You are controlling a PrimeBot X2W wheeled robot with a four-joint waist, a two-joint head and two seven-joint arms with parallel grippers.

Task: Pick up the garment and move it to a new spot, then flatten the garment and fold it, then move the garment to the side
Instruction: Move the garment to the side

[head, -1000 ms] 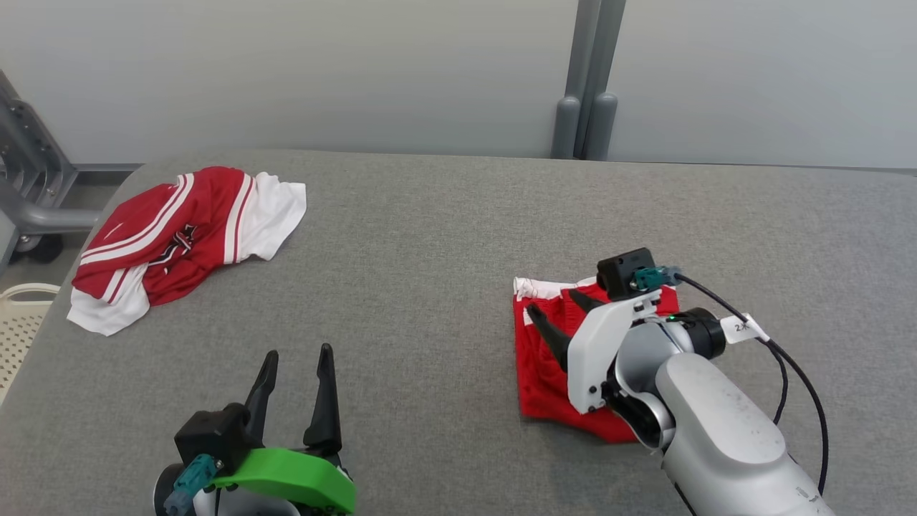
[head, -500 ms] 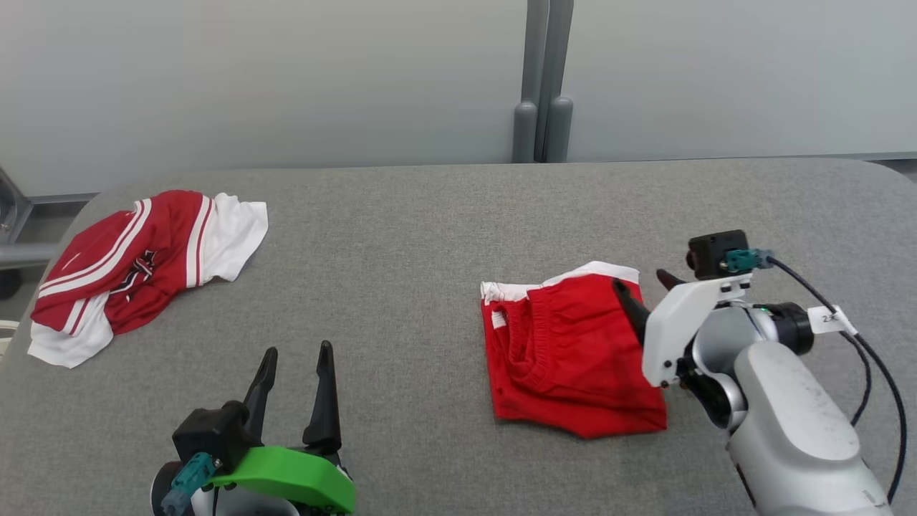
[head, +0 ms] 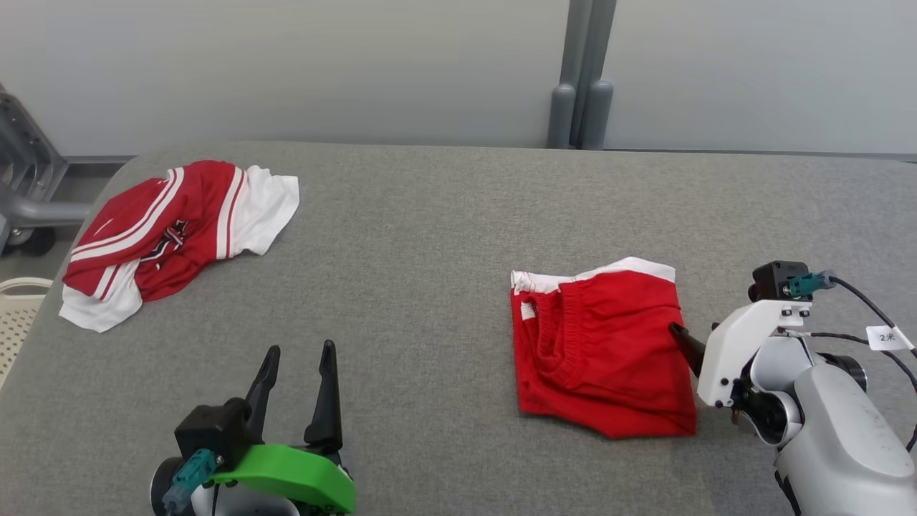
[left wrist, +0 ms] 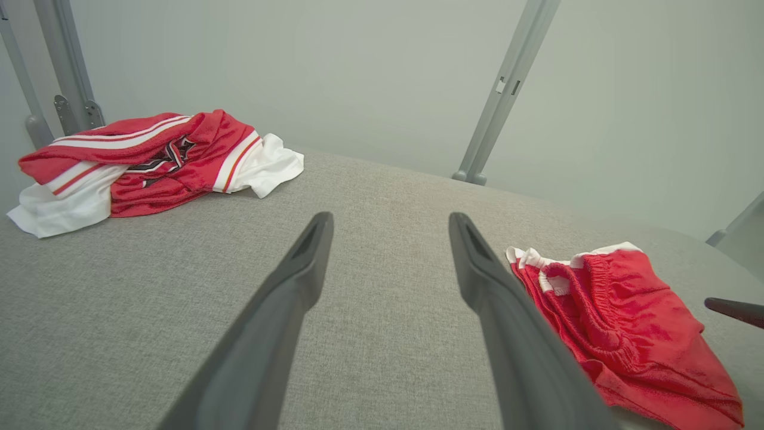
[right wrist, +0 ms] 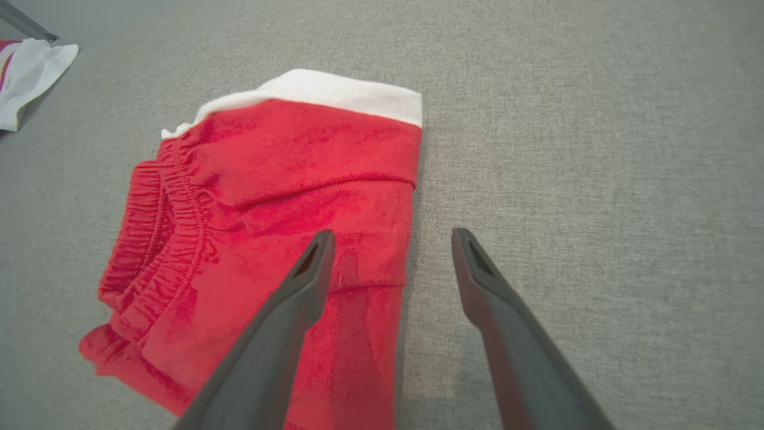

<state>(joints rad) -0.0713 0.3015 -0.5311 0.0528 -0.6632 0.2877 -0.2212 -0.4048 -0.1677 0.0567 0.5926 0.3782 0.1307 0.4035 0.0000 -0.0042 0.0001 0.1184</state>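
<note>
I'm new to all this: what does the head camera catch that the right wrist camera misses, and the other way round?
Head camera, not the wrist one: the left gripper, open, on its green mount; the whole red-and-white jersey; a pale basket beside the table; the wall posts.
Right wrist camera, not the head one: both fingers of the right gripper, spread open, one over the red shorts, one over bare table.
Both: the folded shorts, the grey table, some of the jersey's white.

Setting: a plain robot test lab.
Walls: bare pale grey partition panels (head: 286, 64), joined by a grey metal post (head: 582, 72).
Work surface: wide table (head: 430, 215) covered in grey felt-like cloth.
Left edge: grey metal wheeled frame (head: 29, 193); cream perforated basket (head: 18, 322).
</note>
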